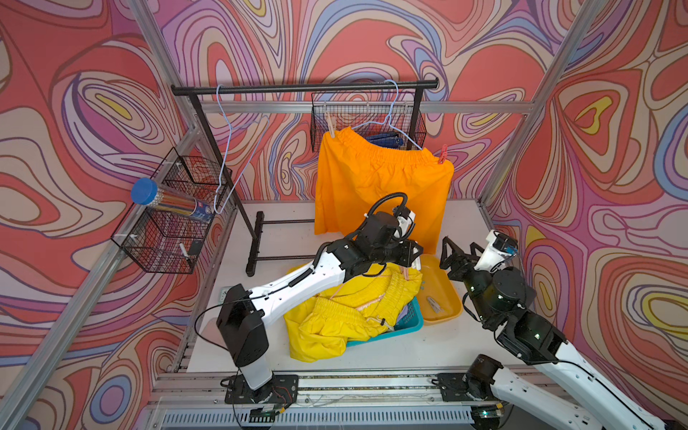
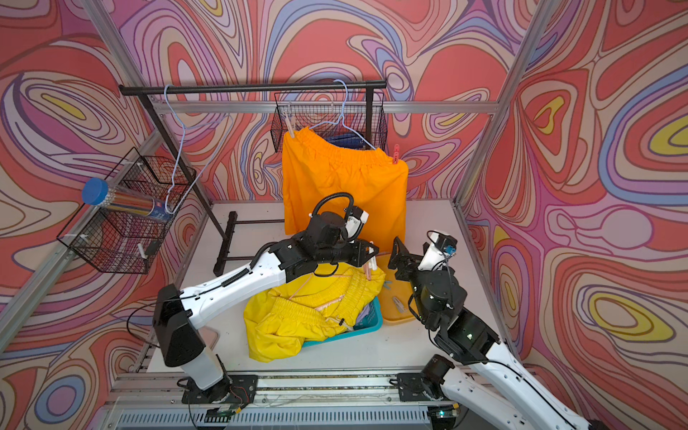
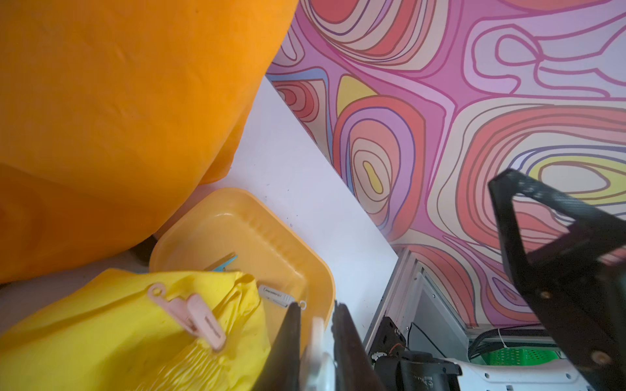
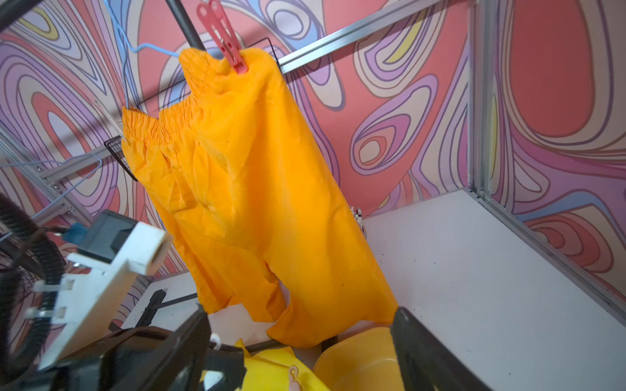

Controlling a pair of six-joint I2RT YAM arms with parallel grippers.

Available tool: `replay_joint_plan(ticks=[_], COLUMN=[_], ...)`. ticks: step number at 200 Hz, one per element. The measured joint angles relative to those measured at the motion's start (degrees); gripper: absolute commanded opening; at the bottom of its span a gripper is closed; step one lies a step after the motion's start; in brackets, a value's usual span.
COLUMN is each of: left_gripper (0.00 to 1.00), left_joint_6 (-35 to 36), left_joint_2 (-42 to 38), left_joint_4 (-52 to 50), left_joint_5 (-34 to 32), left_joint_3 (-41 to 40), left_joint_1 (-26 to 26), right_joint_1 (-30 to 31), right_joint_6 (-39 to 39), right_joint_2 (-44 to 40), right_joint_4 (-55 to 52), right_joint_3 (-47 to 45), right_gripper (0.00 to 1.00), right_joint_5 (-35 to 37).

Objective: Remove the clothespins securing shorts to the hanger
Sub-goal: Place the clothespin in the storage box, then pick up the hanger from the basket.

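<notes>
Nearest, both arm bases sit on an aluminium rail (image 1: pixel 372 383) at the front edge of the white tabletop (image 1: pixel 391 353). Just beyond, bright yellow elastic-waist shorts (image 1: pixel 335 320) lie heaped over a teal plastic basket (image 1: pixel 411 325) and spill onto the table; a pale pink clothespin (image 3: pixel 194 316) is clipped on their gathered waistband. Over the far end of this heap hovers the left gripper (image 3: pixel 317 315), its fingers nearly closed on a small white piece, blurred in the wrist view, that looks like a white clothespin (image 3: pixel 316 333). Just beside the basket rests a shallow yellow-orange plastic tray (image 1: pixel 452 312) holding loose pins, among them a grey clothespin (image 1: pixel 433 303) and a pale blue clothespin (image 3: pixel 225 262). Near the tray's far edge the right gripper (image 1: pixel 460 245) is raised off the table, fingers spread wide and holding nothing. Farther back, orange elastic-waist shorts (image 1: pixel 379 186) hang from a pale blue wire hanger (image 1: pixel 389 117) on a black metal garment rail (image 1: pixel 305 87), hem down near the tray; a beige clothespin (image 1: pixel 330 126) pins one waistband corner and a red clothespin (image 1: pixel 443 154) the other. A bare blue hanger (image 1: pixel 224 156) hangs at the rail's other end, near a black wire basket (image 1: pixel 160 242) holding a clear tube with a blue cap (image 1: pixel 167 201).
</notes>
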Motion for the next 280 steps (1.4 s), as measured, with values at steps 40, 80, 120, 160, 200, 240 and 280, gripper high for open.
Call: replay_joint_plan(ticks=[40,80,120,160,200,240,280], left_gripper=[0.15,0.24,0.47,0.72,1.0,1.0,1.0], left_joint_6=[-0.35,-1.16,-2.19,-1.68,-1.55,-0.74,-0.26], left_joint_2=[10.69,20.79,24.85,25.79,25.75,22.32,8.35], left_joint_4=[1.27,1.16,0.09,-2.23,-3.56,-8.11,-10.38], left_joint_5=[2.05,4.2,6.1,7.13,7.8,6.05,-1.2], left_joint_3=[8.31,15.37,17.16,21.42,21.49,19.12,8.41], left_joint_1=[-1.03,-1.49,-1.6,-1.6,-1.6,-1.6,-1.62], right_joint_1=[0.0,0.0,0.0,0.0,0.0,0.0,0.0], right_joint_6=[-0.02,-0.11,-0.13,-0.13,-0.11,-0.04,-0.04], right_joint_2=[-5.09,-7.85,-8.44,-8.22,-7.56,-7.58,-7.58], right_joint_4=[1.33,1.62,1.62,1.62,1.55,1.55,1.66], right_joint_3=[-4.92,-5.81,-5.81,-5.88,-5.88,-5.88,-6.14], right_gripper=[0.88,0.88,0.88,0.88,0.88,0.88,0.89], right_joint_5=[2.62,4.13,4.94,4.92,4.9,4.7,4.09])
